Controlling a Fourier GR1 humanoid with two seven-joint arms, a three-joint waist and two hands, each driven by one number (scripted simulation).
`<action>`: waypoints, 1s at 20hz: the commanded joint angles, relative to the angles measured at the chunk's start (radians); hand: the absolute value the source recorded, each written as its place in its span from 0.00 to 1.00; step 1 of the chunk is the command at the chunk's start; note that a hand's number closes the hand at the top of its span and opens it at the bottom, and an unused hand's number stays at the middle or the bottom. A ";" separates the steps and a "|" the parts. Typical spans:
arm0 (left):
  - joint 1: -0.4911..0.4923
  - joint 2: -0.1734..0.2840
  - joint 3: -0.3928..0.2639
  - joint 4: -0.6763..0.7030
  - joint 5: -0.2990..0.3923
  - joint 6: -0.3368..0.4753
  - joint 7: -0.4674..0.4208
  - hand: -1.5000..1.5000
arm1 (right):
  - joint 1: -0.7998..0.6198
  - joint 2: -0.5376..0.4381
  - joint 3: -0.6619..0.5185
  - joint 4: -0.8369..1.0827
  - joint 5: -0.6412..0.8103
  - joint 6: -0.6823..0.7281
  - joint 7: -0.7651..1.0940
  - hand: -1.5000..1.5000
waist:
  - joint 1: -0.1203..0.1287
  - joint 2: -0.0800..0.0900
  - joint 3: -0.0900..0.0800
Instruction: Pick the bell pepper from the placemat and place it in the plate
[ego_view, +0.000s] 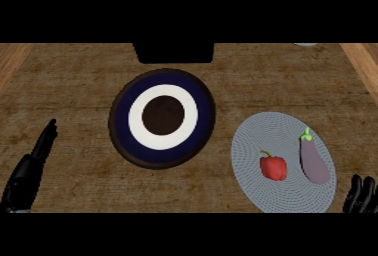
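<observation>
The small glossy red bell pepper (273, 167) lies on the round grey woven placemat (255, 145), just beside a long purple eggplant (315, 161) and well apart from the round plate with dark blue and white rings (122, 112) to its left. It looks light, firm-walled and a bit slick, so I'd take it across its plump middle, not by the thin green stem. The right hand (361, 195) rests nearby with fingers straight; the left hand (29, 170) is likewise relaxed and empty.
</observation>
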 joint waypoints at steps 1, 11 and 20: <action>-0.004 -0.023 0.003 0.032 -0.024 0.028 -0.030 0.50 | 0.151 -0.122 0.076 -0.024 0.145 -0.048 0.117 0.00 | 0.001 0.007 -0.003; -0.034 -0.002 0.003 -0.013 -0.024 -0.015 0.021 0.50 | 0.133 -0.373 -0.016 -0.234 0.416 0.004 0.814 0.00 | 0.030 0.013 -0.003; 0.000 -0.031 0.004 -0.032 -0.040 -0.018 0.011 0.50 | -0.131 -0.458 -0.060 -0.138 0.438 0.301 1.201 0.00 | 0.031 0.007 0.001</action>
